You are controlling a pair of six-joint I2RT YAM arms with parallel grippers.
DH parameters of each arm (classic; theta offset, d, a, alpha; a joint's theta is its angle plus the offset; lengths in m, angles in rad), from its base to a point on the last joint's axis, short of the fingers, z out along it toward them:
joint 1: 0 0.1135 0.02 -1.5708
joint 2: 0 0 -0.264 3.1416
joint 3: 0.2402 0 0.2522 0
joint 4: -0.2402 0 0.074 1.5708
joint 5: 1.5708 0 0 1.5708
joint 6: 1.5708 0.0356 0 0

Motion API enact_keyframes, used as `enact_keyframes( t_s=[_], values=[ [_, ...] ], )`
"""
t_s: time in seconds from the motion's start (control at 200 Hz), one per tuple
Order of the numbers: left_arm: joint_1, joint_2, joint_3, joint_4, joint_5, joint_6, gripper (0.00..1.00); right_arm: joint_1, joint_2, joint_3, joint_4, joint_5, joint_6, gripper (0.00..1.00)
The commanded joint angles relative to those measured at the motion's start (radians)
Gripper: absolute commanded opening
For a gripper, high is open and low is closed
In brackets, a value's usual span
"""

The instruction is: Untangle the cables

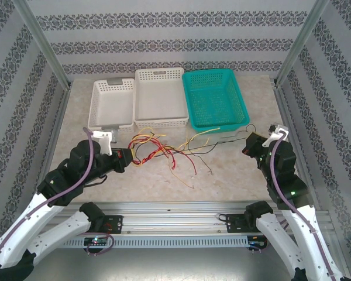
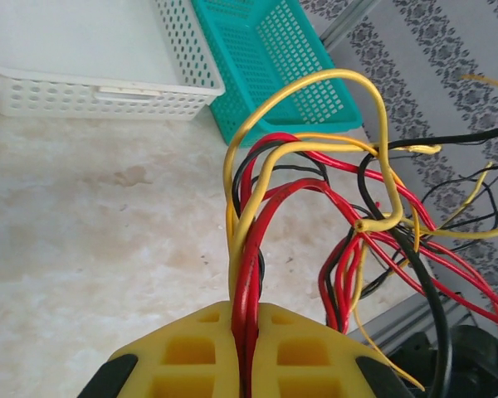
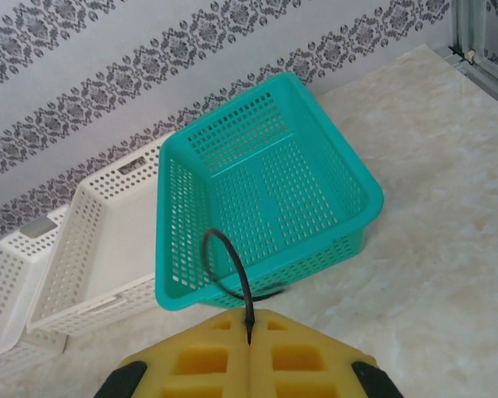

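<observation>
The cables (image 1: 155, 151) hang in a loose red, yellow and black tangle above the table, in front of the baskets. My left gripper (image 1: 124, 158) is at the tangle's left end. In the left wrist view that gripper (image 2: 251, 308) is shut on a bundle of red cable (image 2: 270, 215) and yellow cable (image 2: 315, 83), which loop upward from its yellow fingers. My right gripper (image 1: 250, 143) sits at the right, and a thin black cable (image 1: 222, 145) stretches from it toward the tangle. In the right wrist view this gripper (image 3: 249, 319) is shut on the black cable (image 3: 232, 265), which curls in a loop.
Three baskets stand in a row at the back: a small white basket (image 1: 111, 104), a larger white basket (image 1: 159, 96) and a teal basket (image 1: 215, 99). An aluminium rail (image 1: 175, 208) runs along the table's near edge. Patterned walls close in both sides.
</observation>
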Motion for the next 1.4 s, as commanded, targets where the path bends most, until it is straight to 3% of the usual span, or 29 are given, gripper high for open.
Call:
enact_keyframes(
  t_s=[0.0, 0.14, 0.335, 0.43, 0.535, 0.595, 0.654, 0.824, 1.154, 1.394],
  values=[
    [0.021, -0.038, 0.035, -0.218, -0.154, 0.099, 0.00, -0.040, -0.004, 0.038, -0.066, 0.198, -0.002, 0.00],
    [0.021, -0.071, 0.024, -0.235, -0.219, 0.085, 0.00, -0.045, 0.004, 0.034, -0.079, 0.202, 0.014, 0.00],
    [0.021, -0.141, -0.118, -0.092, -0.144, -0.057, 0.00, -0.044, 0.024, 0.007, -0.051, 0.102, 0.026, 0.00],
    [0.021, -0.188, -0.217, 0.024, -0.113, -0.136, 0.06, -0.044, 0.028, 0.005, -0.055, 0.104, 0.029, 0.00],
    [0.021, -0.212, -0.297, 0.092, -0.106, -0.194, 0.20, -0.046, 0.027, 0.016, -0.075, 0.138, 0.016, 0.00],
    [0.020, -0.215, -0.334, 0.111, -0.105, -0.216, 0.33, -0.046, 0.027, 0.022, -0.083, 0.147, 0.007, 0.00],
    [0.020, -0.211, -0.368, 0.145, -0.102, -0.229, 0.35, -0.046, 0.033, 0.021, -0.081, 0.137, 0.002, 0.00],
    [0.021, -0.176, -0.428, 0.255, -0.110, -0.249, 0.56, -0.044, 0.050, 0.002, -0.037, 0.044, 0.004, 0.00],
    [0.007, 0.158, -0.407, 0.674, 0.095, -0.265, 0.69, -0.033, 0.058, 0.018, 0.083, -0.241, 0.002, 0.00],
    [-0.101, 0.469, -0.234, 0.788, 0.120, -0.177, 0.74, -0.003, 0.084, 0.038, 0.170, -0.445, 0.035, 0.00]
  ],
)
